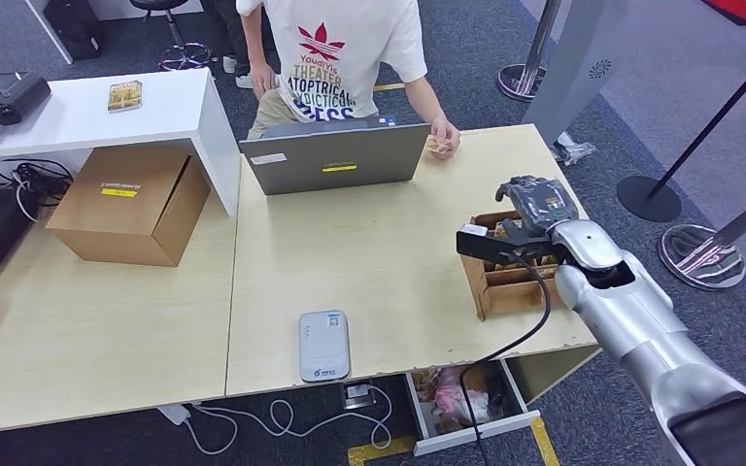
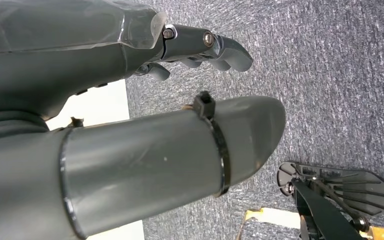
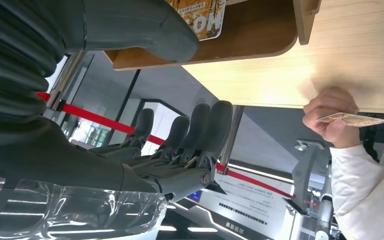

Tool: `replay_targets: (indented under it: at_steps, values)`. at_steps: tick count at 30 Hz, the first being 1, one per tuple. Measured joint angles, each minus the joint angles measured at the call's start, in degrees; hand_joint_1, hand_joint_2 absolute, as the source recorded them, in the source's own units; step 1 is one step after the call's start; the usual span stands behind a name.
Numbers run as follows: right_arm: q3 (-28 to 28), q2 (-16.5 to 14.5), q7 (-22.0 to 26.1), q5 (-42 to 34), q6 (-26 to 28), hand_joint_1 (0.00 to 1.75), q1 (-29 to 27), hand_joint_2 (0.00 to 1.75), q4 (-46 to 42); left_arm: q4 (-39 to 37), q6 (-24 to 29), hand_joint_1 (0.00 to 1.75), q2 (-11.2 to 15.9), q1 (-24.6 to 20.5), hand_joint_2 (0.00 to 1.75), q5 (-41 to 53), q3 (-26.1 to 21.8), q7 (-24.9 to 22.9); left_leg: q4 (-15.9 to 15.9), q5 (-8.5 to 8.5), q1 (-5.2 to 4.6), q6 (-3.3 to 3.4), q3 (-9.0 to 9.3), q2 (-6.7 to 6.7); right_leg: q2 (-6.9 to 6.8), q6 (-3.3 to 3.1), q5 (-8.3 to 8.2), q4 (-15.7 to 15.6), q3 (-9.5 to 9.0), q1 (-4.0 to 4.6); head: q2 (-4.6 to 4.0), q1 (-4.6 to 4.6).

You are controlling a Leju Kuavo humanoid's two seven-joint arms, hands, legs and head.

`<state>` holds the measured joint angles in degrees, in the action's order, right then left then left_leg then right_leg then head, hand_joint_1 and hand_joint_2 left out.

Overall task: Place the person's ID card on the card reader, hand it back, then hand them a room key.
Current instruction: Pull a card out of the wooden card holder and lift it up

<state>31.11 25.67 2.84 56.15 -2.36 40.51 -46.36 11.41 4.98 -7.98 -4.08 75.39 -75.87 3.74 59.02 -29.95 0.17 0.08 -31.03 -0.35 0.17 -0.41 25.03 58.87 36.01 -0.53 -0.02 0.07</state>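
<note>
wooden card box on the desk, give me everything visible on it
The wooden card box is an open-topped tray of light plywood, split by dividers into slots. It stands on the desk near its right front edge. The right robot hand is over its far end, fingers apart. The right wrist view shows a printed card standing in it by the thumb.

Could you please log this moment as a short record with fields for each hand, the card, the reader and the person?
Right hand: open, over the wooden compartment box
Left hand: hanging above grey carpet, holding nothing
Card: held by the person's hand at the desk's far edge
White card reader: bare, near front edge
Person: behind the grey laptop
</note>
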Motion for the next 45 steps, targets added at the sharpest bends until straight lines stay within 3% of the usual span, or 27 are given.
replay_targets:
  at_steps: [5, 11, 21, 25, 29, 39, 45]
  values:
    - [0.15, -0.08, -0.02, -0.01, -0.17, 1.08, 0.21, 1.75, 0.50, 0.00, 0.15, 0.00, 0.00, 0.00, 0.00, -0.23, -0.02, 0.00, 0.00, 0.00, 0.01, 0.00, -0.02, 0.00, -0.01, 0.00, 0.00, 0.00, 0.00, 0.00, 0.00, 0.00]
    - [0.25, -0.35, -0.20, -0.07, -0.48, 0.90, 0.36, 1.75, 0.92, 0.00, 0.14, 0.00, 0.00, 0.00, 0.00, -0.31, -0.02, 0.00, 0.00, 0.00, 0.01, 0.00, -0.02, -0.01, -0.01, 0.00, 0.00, 0.00, 0.00, 0.00, 0.00, 0.00]
    - [0.45, -0.45, -0.29, -0.33, 0.22, 0.94, -0.34, 1.75, 1.51, 0.00, -0.06, 0.00, 0.02, 0.00, 0.00, -0.09, -0.02, 0.10, 0.00, 0.00, 0.00, 0.00, -0.01, -0.01, -0.01, 0.00, 0.00, 0.00, 0.00, 0.00, 0.00, 0.00]
    - [0.44, -0.45, -0.61, -0.37, 0.55, 1.12, -1.10, 1.75, 1.46, 0.00, -0.08, 0.00, 0.02, -0.01, 0.00, 0.00, -0.02, 0.11, 0.00, 0.00, 0.01, 0.00, -0.01, -0.01, -0.01, 0.00, 0.00, 0.00, 0.00, 0.00, 0.00, 0.01]
    - [0.36, -0.45, -1.25, -0.16, 0.54, 1.06, -2.02, 1.75, 1.16, 0.00, -0.08, 0.00, 0.03, -0.01, 0.00, 0.02, -0.02, 0.11, 0.00, 0.00, 0.01, 0.00, -0.01, -0.01, -0.01, 0.00, 0.00, 0.00, 0.00, 0.00, 0.00, 0.00]
    - [-0.07, -0.45, -1.40, 0.45, 0.43, 1.27, -2.91, 1.75, 1.12, 0.00, -0.09, 0.00, 0.11, -0.02, 0.00, -0.18, -0.02, 0.11, 0.00, 0.00, 0.01, 0.00, -0.01, -0.01, -0.01, 0.00, 0.00, 0.00, 0.00, 0.00, 0.00, 0.00]
    - [-0.08, -0.50, -1.27, 0.74, 0.39, 1.30, -2.92, 1.75, 1.12, 0.00, -0.06, 0.00, 0.26, -0.02, 0.00, -0.33, -0.02, 0.11, 0.00, 0.00, 0.01, 0.00, -0.01, -0.01, -0.01, 0.00, 0.00, 0.00, 0.00, 0.00, 0.00, 0.00]
